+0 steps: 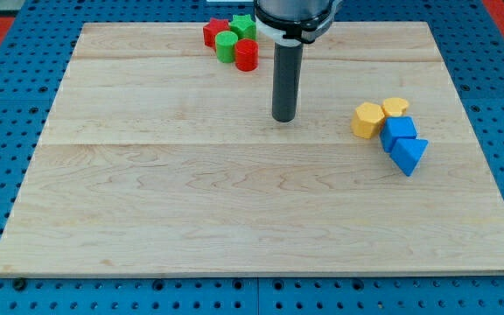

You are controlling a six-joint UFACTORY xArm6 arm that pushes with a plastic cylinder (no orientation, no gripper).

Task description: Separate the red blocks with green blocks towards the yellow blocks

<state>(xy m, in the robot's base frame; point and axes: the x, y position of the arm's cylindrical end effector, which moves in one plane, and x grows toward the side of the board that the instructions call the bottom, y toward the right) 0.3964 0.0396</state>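
Tool — my tip point(284, 119) — touches nothing (bare board); red/green cluster point(233, 40) up-left, yellow blocks point(378, 115) right.

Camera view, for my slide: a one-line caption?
My tip rests mid-board between red-green cluster and yellow-blue cluster.

You see my tip point(283, 118) on the wooden board point(234, 219), between the red-and-green block cluster point(233, 40) upper-left and the yellow-and-blue block cluster point(392, 131) right.
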